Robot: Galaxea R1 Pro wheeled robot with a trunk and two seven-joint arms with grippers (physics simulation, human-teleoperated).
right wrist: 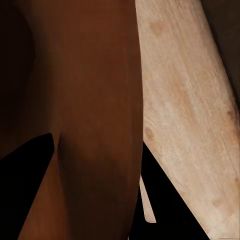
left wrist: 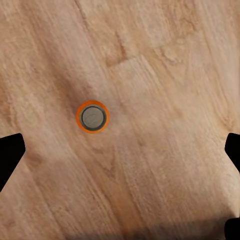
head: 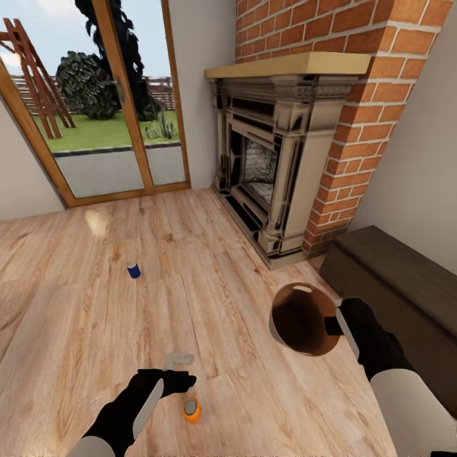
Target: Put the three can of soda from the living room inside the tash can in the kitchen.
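From the head camera, the living room's warm wood-plank floor (head: 209, 279) runs up to a red-brick fireplace (head: 279, 158) with a pale wooden mantel and a carved, glossy stone surround. A small dark blue soda can (head: 133, 270) stands upright on the planks, well out from the fireplace toward the wood-framed glass garden door (head: 108, 101). An orange soda can with a silver top (head: 192, 410) stands nearer the robot, just beside the black left gripper (head: 181, 381). The round tapered bin, pale grey outside and copper-brown inside (head: 303, 317), is tilted with its mouth toward the camera, and the black right gripper (head: 335, 325) pinches its rim. A dark brown wooden bench (head: 393, 285) lies beside the fireplace along the wall.

From the left wrist camera, the orange can (left wrist: 92, 116) appears end-on as a grey disc ringed in orange, upright on grained planks, left of centre between two black fingertips (left wrist: 10, 155) spread wide and not touching it.

From the right wrist camera, the bin's smooth copper-brown inner wall (right wrist: 85, 110) looms close, with a black finger (right wrist: 30, 155) against it and another outside, clamped on the rim; pale plank floor (right wrist: 190, 115) lies behind.
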